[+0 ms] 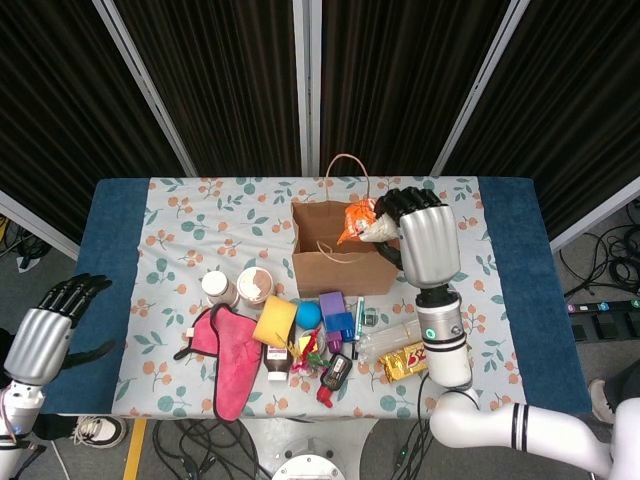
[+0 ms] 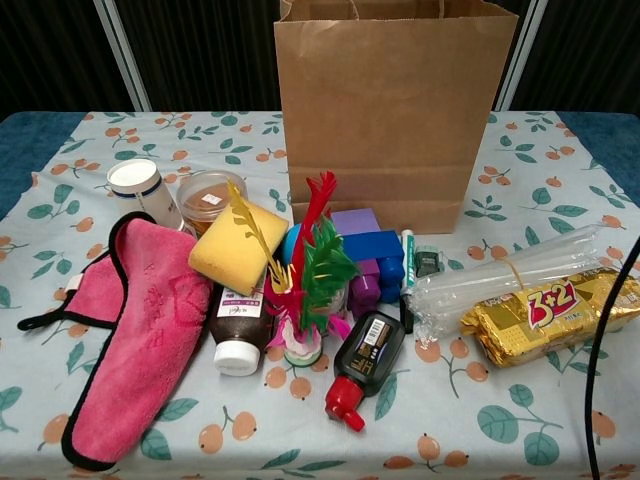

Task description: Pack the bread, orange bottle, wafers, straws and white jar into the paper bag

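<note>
Brown paper bag (image 1: 349, 246) stands open at the middle of the leaf-and-fruit-patterned tablecloth (image 1: 180, 215), as the robot's right hand (image 1: 418, 236) holds an orange-and-clear bread packet (image 1: 362, 221) over the bag's open top, fingers curled around its clear end. The left hand (image 1: 45, 328) hangs off the table's near left corner, empty, fingers spread. On the table in front of the bag, the gold wafers pack (image 2: 545, 315) lies just beside and in front of a clear bundle of straws (image 2: 510, 271), both at the right end of the clutter. The white jar (image 2: 140, 189) stands upright at the left, next to a brown-lidded tub (image 2: 207, 198) and behind a pink cloth (image 2: 135, 330). Between them sit a yellow sponge (image 2: 238, 247), a brown bottle (image 2: 238, 328) lying with its white cap toward the camera, red-and-green feathers (image 2: 310, 270), purple and blue blocks (image 2: 365, 256) and a dark bottle with a red cap (image 2: 362, 365). Which item is the orange bottle cannot be told.
</note>
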### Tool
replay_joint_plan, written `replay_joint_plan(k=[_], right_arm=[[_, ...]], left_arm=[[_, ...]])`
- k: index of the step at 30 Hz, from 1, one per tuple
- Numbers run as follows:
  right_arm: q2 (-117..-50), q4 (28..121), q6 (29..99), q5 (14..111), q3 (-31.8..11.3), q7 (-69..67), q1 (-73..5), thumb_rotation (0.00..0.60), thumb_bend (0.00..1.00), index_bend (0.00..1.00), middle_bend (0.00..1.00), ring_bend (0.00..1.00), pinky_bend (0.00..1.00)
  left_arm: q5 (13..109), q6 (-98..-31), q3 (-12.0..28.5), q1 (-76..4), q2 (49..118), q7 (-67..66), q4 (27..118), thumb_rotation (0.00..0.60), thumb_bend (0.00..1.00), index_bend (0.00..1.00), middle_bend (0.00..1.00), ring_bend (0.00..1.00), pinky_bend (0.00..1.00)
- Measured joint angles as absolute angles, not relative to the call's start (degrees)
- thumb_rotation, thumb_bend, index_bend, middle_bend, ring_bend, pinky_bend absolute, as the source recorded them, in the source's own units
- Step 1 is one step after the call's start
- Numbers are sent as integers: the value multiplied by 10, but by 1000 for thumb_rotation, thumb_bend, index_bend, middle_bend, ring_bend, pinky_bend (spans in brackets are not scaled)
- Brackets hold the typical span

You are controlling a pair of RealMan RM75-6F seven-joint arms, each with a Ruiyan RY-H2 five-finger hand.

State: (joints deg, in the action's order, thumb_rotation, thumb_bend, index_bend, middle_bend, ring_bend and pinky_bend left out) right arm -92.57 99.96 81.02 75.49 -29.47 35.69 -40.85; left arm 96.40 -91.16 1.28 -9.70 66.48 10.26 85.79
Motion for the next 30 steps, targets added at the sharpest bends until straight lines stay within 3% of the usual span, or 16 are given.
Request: replay_joint_plan(k=[5,8,13,23,30], right_arm=[[-956,957,802,734,-290,356,-435,600,264,668,531,463,497],[-958,955,792,720,-286,354,-439,600,106,548,470,356,383],[-948,962,772,692,-282,350,-443,600,20,357,373,215,232],[-928,989,799,707,-281,335,-438,600,52,336,363,202,214],[-872,1056,846,751,-281,314,-401,600,84,336,367,211,216]], left_arm=[[956,-907,16,-99,668,113,849,600,98,227,288,171,216],[953,-905,17,-100,669,118,843,600,98,227,288,171,216],[951,-903,17,-101,672,123,837,600,99,227,288,171,216],[953,-910,16,-98,671,127,837,600,99,228,288,171,216],[958,-914,15,-98,671,121,846,600,98,228,288,171,216]])
